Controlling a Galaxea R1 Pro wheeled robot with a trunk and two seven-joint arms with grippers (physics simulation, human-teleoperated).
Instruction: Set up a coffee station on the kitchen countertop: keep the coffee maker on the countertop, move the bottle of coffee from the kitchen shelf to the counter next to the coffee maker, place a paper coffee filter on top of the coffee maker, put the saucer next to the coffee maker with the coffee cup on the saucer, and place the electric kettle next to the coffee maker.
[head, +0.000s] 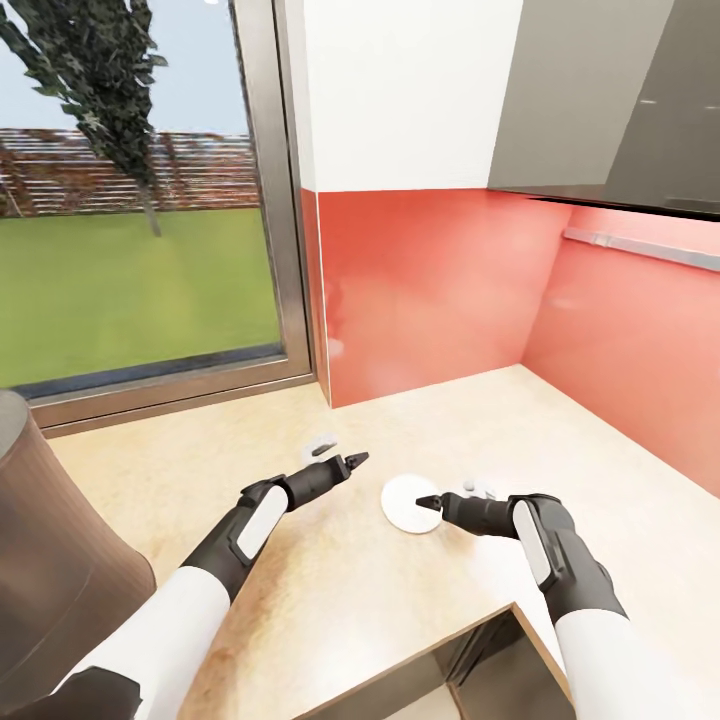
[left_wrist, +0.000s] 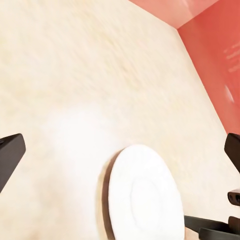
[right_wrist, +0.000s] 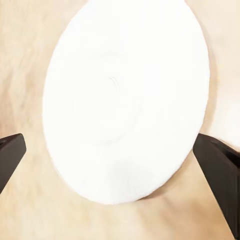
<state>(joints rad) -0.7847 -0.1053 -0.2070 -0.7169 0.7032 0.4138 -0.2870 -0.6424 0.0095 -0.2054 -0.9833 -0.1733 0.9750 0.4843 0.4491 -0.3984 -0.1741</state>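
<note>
- The saucer (head: 411, 502) is seen lying flat on the kitchen countertop (head: 560, 440), just ahead of the right gripper (head: 431, 501), whose tips reach its near rim in the head view.
- In the right wrist view the saucer (right_wrist: 125, 100) is framed between two dark fingertips (right_wrist: 220, 175) set wide apart — the jaws are spread, nothing is held, and no contact with the plate can be confirmed.
- The left gripper (head: 357, 459) is poised just beside the saucer on its other side; in its wrist view the fingertips (left_wrist: 10, 157) sit at opposite edges of the frame, so it too is judged wide open and empty.
- The step in hand is judged to be the saucer's placement or pickup; the coffee maker is not identified with certainty here, though a dark ribbed body (head: 50, 560) stands well off beyond the left arm.
- If a pickup is meant, a low approach would be called for, so that a thin flat rim can be caught.
- The left wrist view gives the red backsplash (left_wrist: 215, 65) beyond the saucer (left_wrist: 145, 195) — the right wrist view gives the saucer's faint centre ring instead.
</note>
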